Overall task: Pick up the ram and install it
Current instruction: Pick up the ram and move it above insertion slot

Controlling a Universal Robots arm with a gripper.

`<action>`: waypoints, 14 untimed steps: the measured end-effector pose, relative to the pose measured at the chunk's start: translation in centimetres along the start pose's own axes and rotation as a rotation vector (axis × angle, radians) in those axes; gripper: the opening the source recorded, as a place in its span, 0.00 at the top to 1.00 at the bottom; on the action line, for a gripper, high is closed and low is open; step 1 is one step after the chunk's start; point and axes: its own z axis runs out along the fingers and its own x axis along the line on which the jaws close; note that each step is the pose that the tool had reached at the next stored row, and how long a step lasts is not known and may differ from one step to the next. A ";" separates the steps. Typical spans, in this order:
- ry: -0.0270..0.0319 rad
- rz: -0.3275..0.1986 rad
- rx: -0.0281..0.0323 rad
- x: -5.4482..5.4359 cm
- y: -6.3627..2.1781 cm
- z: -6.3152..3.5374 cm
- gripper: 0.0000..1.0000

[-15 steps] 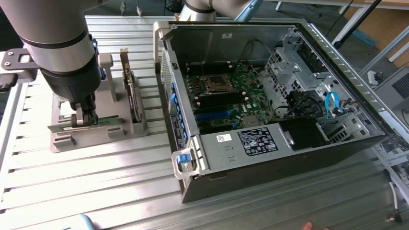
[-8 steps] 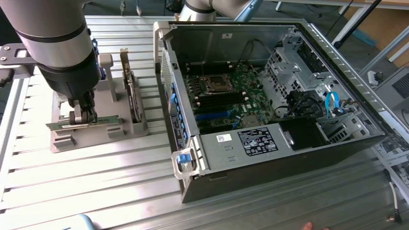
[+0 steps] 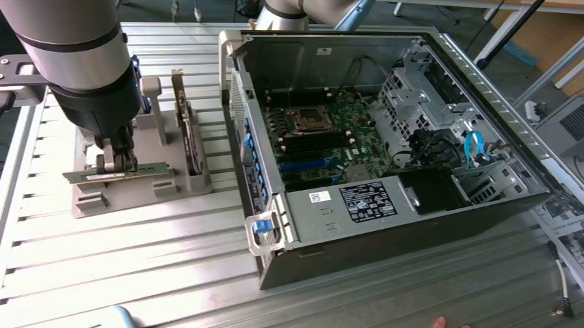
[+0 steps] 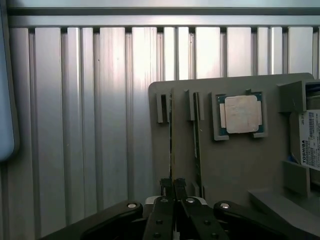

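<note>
- Clearly, the gripper point(image 4: 172, 184) had its fingers pressed together on the ram point(image 4: 171, 135), pinching the thin stick edge-on near its middle.
- From the exterior view, the gripper point(image 3: 119, 164) hung straight down over the grey holder point(image 3: 137, 195), with the ram point(image 3: 146, 169) lying level across it; I could not tell whether the stick sat in its slots or just clear of them.
- I judged this the pick-up step: the grasp was made, the install not begun.
- To my mind, the lift called for a straight pull, no twisting, since the stick is thin and the holder's posts stand close beside it.
- The computer case point(image 3: 365, 225) lay open, well apart, on the exterior view's right, motherboard point(image 3: 338, 130) showing.
- Beside the ram sat the processor chip point(image 4: 241, 114).
- On the hard drive point(image 4: 310, 140) I read "TOSHIBA"; the case stickers were unreadable.
</note>
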 end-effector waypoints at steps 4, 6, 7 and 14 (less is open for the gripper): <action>-0.0001 0.001 0.0001 0.0 0.01 -0.38 0.88; -0.0001 0.001 0.0001 0.0 0.01 -0.55 0.88; -0.0002 0.002 0.0001 0.0 0.01 -0.63 0.88; -0.0001 0.003 0.0001 0.0 0.03 -1.22 0.88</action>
